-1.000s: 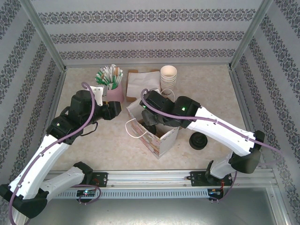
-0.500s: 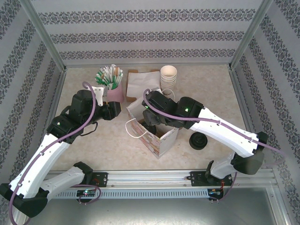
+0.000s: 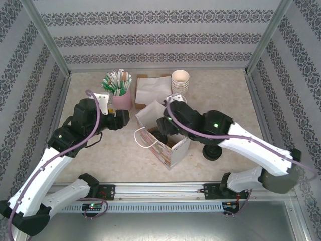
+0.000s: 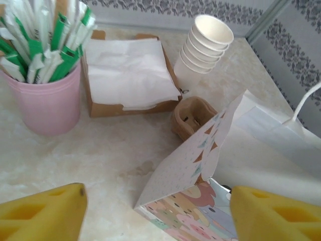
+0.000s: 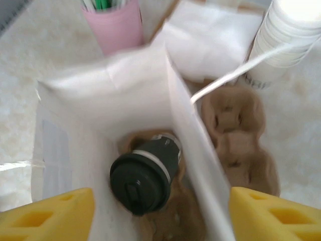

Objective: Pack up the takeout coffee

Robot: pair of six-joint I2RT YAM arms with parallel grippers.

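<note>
Packing looks partly complete. Left gripper (image 4: 158, 216), jaws wide and empty, hovers at 10 o'clock of the paper bag (image 3: 171, 151). Takeout coffee (image 5: 145, 173) sits inside the bag; right gripper (image 5: 161, 216) hangs above it, jaws wide, holding nothing. Stack of black lids stands on the desk (image 3: 115, 160) at 3 o'clock. Desk surface pale, marbled; patterned walls (image 3: 160, 37) enclose it.

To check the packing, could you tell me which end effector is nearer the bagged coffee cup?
Right. The right end effector hangs over the coffee cup; the left end effector is outside the bag.
</note>
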